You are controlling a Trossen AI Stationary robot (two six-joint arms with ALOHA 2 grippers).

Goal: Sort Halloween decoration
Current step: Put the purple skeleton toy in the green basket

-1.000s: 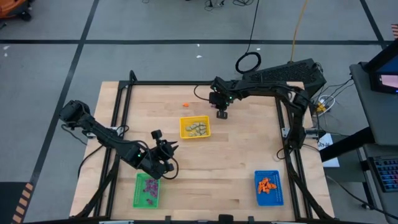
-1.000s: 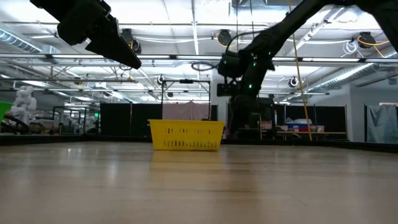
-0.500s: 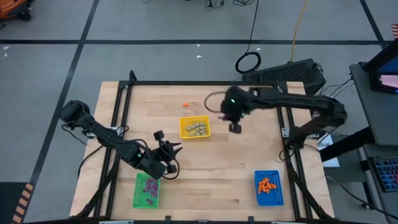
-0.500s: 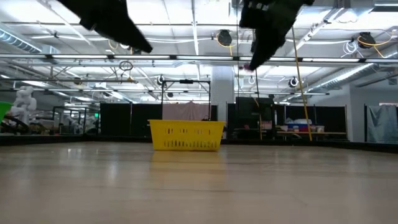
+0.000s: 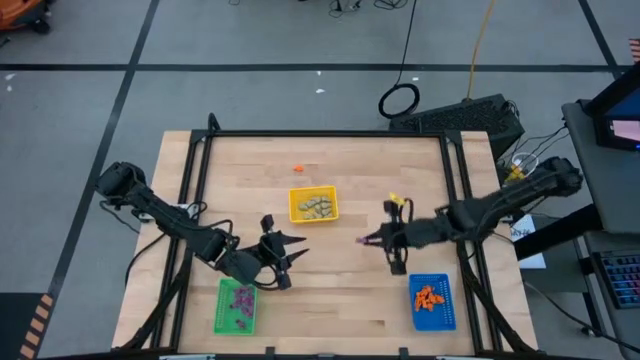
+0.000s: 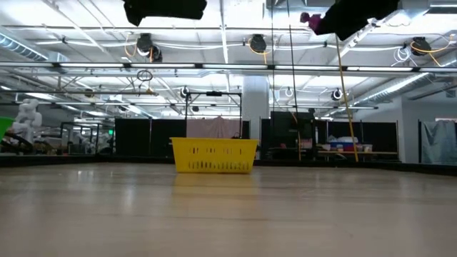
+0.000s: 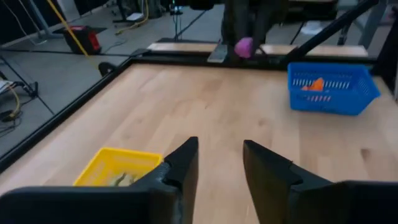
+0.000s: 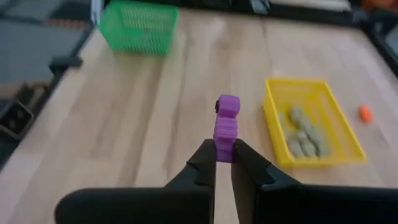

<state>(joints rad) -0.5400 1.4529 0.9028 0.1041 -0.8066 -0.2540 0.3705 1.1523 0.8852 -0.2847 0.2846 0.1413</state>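
Purple trinket (image 8: pixel 226 127) sits pinched in the right gripper (image 8: pixel 224 158) (jaws closed on it), raised above the wood beside the yellow tray (image 5: pixel 313 206). Left gripper (image 7: pixel 219 163) hovers empty, fingers parted.

Yellow tray (image 6: pixel 214 155) sitting upright mid-table w/ slotted wall facing cam, on pale wood table (image 6: pixel 228 214). Two dark arm parts hanging at top edge; the one on the pic's right is showing a purple trinket (image 6: pixel 306 18) at its tip. Hall w/ ceiling lights running behind.
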